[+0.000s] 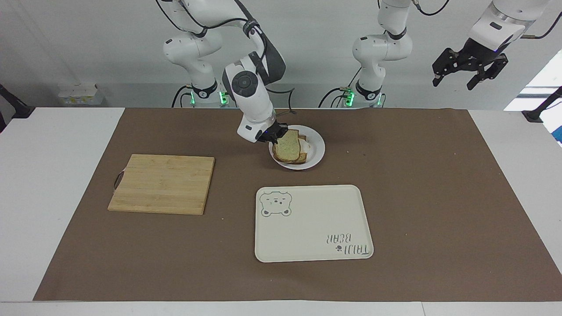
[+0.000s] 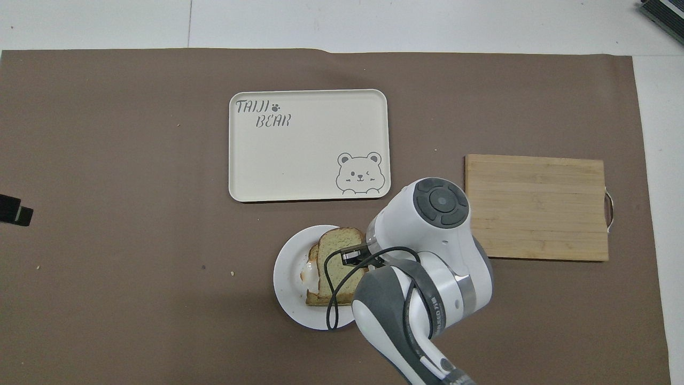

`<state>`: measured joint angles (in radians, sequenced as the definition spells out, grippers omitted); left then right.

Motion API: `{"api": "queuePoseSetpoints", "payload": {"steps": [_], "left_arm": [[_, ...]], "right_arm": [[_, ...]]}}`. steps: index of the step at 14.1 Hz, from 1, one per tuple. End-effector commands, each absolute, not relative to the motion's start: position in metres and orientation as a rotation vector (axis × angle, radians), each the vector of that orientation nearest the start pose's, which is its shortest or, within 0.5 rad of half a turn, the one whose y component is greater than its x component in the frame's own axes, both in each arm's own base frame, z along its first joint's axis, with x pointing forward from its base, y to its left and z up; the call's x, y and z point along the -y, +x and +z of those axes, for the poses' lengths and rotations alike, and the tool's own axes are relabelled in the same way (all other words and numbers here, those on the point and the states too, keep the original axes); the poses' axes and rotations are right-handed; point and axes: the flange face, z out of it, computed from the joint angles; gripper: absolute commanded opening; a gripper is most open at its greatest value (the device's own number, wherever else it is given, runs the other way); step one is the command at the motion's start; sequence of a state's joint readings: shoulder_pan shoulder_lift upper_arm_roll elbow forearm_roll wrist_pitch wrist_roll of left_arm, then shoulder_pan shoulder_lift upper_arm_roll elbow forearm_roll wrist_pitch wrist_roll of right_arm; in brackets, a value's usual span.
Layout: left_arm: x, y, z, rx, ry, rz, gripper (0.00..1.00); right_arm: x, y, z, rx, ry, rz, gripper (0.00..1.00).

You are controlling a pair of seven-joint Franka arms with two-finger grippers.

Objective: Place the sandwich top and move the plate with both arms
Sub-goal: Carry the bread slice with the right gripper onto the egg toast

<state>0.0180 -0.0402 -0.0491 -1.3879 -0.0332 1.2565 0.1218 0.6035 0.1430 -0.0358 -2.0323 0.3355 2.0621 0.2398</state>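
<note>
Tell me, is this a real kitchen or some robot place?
Probably a robot lab, not a kitchen. Two white arms stand at a plain table with a brown mat; the right gripper holds the sandwich top over the plate, and cables hang along a bare wall.

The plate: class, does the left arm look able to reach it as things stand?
Probably yes. The left gripper hangs open, high off that end of the table, and the plate's edge on that side is bare; the right gripper holding the sandwich top occupies the other edge.

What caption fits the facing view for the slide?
Right gripper holds the sandwich top over the egg slice on the plate; left gripper waits raised.
</note>
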Motion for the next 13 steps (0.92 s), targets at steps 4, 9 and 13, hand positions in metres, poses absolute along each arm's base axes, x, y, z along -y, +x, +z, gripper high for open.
{"api": "queuePoseSetpoints", "payload": {"steps": [4,9,13], "left_arm": [[0.025,0.495,0.704,-0.264,-3.169,0.149,1.00],[0.024,0.494,0.703,-0.259,-3.169,0.156,1.00],[0.028,0.493,0.702,-0.266,-3.167,0.174,1.00]], "right_arm": [[-0.346,0.453,0.349,0.146,-2.874,0.299,0.00],[-0.349,0.449,0.338,0.151,-2.881,0.317,0.15],[-0.348,0.457,0.354,0.179,-2.878,0.276,1.00]]}}
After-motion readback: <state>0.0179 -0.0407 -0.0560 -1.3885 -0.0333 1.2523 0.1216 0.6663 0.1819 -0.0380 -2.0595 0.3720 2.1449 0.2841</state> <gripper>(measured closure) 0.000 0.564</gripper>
